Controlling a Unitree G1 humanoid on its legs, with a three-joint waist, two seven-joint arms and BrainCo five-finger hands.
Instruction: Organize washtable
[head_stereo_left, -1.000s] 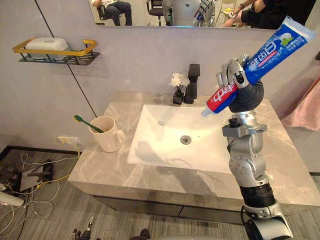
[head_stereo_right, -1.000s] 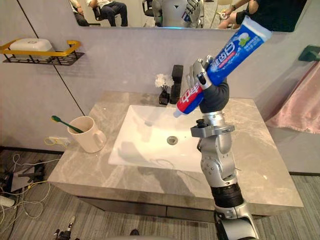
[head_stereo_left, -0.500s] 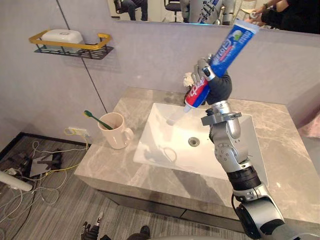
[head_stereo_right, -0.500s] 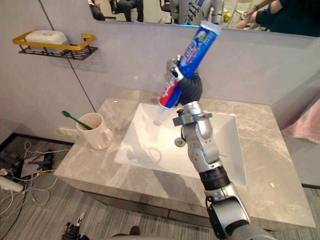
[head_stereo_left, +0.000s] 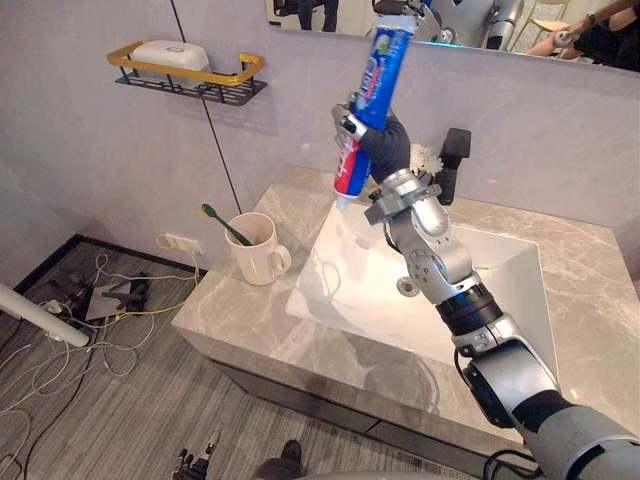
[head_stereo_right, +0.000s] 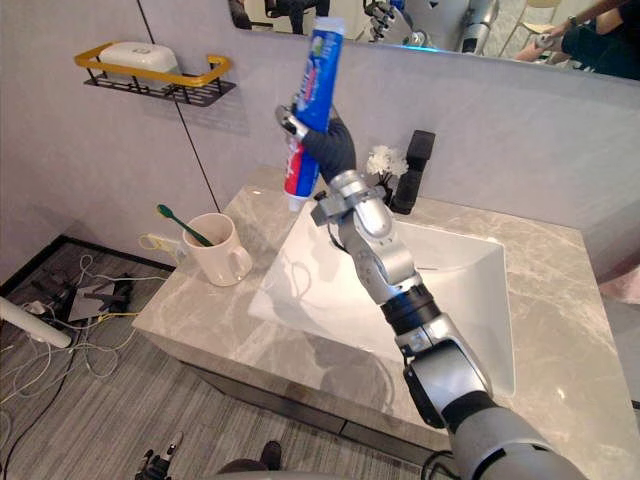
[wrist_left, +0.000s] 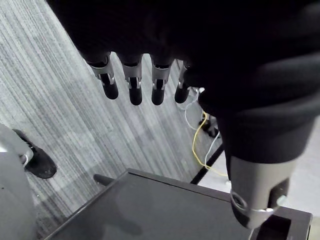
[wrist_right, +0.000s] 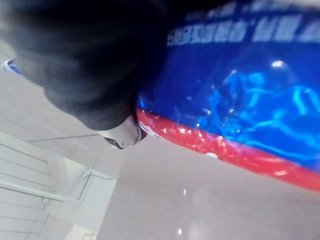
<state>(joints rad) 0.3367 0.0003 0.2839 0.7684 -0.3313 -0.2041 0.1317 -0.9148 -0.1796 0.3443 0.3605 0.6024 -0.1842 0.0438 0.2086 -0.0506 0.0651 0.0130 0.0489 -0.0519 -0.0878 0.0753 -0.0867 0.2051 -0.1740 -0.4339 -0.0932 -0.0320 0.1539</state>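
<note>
Grasping the toothpaste in my right hand, I am holding it nearly upright, cap down, above the sink's far left corner. My left hand is hanging, fingers released.

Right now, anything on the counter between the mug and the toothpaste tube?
No. In the left eye view, bare counter and the sink's left rim lie between the mug and the toothpaste tube, held aloft in the right hand.

The 2 eye views look down on the washtable from slightly offset points, sharing sink, mug and right hand. The left wrist view faces the floor; the right wrist view sits close against the tube.
</note>
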